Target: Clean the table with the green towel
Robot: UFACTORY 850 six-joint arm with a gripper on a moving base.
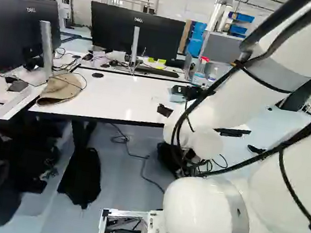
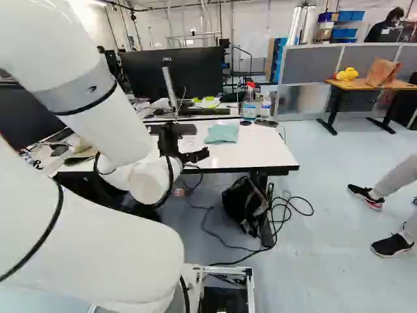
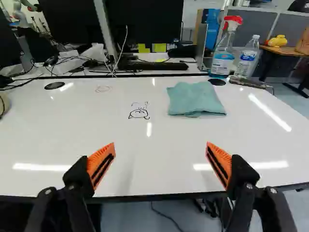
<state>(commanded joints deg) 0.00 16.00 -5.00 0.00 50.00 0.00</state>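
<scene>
My gripper [image 2: 189, 142] is over the near part of the white table [image 2: 260, 150] in the right base view. Seen from the wrist, the gripper [image 3: 161, 162] stands wide open, its orange pads apart with only tabletop between them. The towel [image 3: 194, 99], blue-green and loosely folded, lies flat on the table [image 3: 96, 140] ahead of the gripper, a little toward the bottles and not touched. A small black line drawing [image 3: 139, 113] marks the tabletop beside the towel, with a faint reddish scribble [image 3: 103, 89] farther off.
Behind the towel stand a spray bottle [image 3: 223, 55] and a water bottle [image 3: 247, 57], near a dark flat object [image 3: 248, 82]. Monitors [image 2: 172, 72] and a keyboard [image 3: 157, 66] line the back. A brown bag-like item [image 1: 61, 89] lies at the left. A black bag [image 2: 246, 203] and cables are below.
</scene>
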